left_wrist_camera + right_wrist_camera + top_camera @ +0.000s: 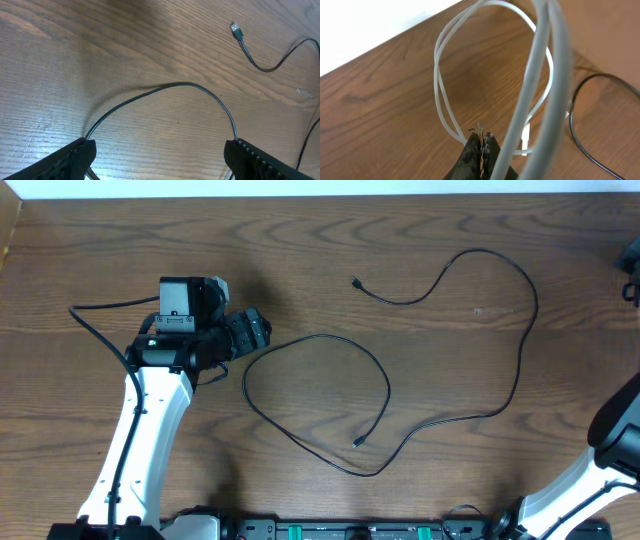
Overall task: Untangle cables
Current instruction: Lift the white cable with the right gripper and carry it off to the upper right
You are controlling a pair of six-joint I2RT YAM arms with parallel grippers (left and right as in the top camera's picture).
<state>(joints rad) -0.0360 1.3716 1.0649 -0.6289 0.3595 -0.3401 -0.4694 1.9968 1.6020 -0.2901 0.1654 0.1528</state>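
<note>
Overhead, a loop of a black cable (330,336) lies just right of the empty, wide-open left gripper (258,330); the right gripper (481,147) is clamped on the white cable (437,65).

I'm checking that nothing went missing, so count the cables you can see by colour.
black cable: 2
white cable: 1
Total: 3

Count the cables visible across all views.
3. The black cables lie spread on the table; the white cable loops from the shut right gripper, seen only by its wrist camera.
</note>
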